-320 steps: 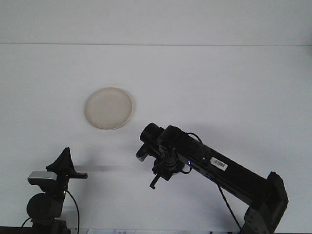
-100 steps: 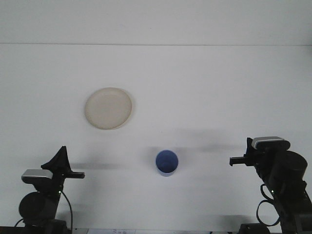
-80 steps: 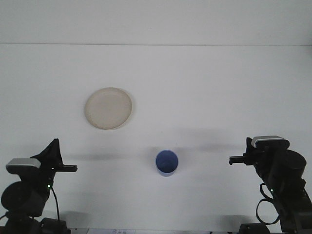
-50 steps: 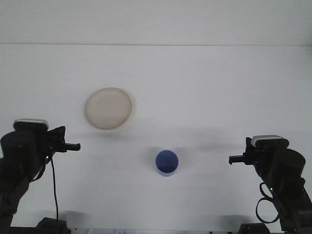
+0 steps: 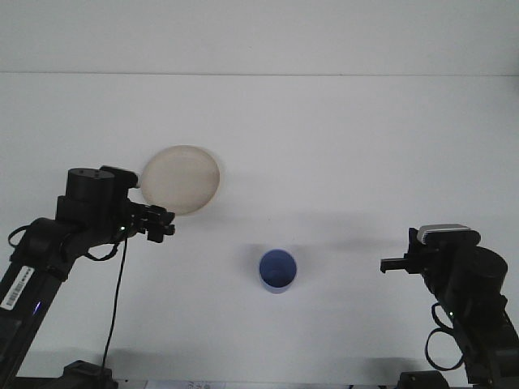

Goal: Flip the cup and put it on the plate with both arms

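The blue cup [image 5: 278, 270] stands mouth-up on the desk [image 5: 365, 154], well apart from the plate [image 5: 180, 179], and the empty left hand [image 5: 159, 223], whose opening I cannot tell, risks nudging the plate when crossing it.

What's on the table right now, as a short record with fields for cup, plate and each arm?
cup: blue cup, upright, opening up, on the table
plate: cream plate, bare, left of and beyond the cup
left gripper: near the plate's lower left edge, holding nothing
right gripper: low at the right, pointing toward the cup, apart from it
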Controlling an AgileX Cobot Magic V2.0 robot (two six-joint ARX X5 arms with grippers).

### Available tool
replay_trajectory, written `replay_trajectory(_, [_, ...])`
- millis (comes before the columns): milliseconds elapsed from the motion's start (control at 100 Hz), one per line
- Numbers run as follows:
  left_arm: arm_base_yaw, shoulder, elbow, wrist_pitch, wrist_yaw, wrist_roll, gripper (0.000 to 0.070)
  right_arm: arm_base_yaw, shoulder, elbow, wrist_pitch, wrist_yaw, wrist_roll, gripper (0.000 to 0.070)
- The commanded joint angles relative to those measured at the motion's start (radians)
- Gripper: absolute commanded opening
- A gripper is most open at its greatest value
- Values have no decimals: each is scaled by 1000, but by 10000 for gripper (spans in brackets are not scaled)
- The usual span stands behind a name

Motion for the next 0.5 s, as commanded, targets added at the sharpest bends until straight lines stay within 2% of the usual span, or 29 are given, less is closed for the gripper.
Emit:
replay_trajectory(0, [-28, 24, 23, 14, 37, -20, 394, 1, 6, 9, 13, 0, 13, 0])
replay_trajectory(200, [-219, 107, 23, 111, 46, -27, 394, 1, 6, 9, 14, 0, 13, 0])
replay_trajectory(310, [-316, 166, 24, 178, 45, -72, 394, 1, 6, 9, 14, 0, 13, 0])
replay_trajectory(490, [-413, 277, 68, 198, 41, -80, 394, 1, 6, 9, 14, 0, 13, 0])
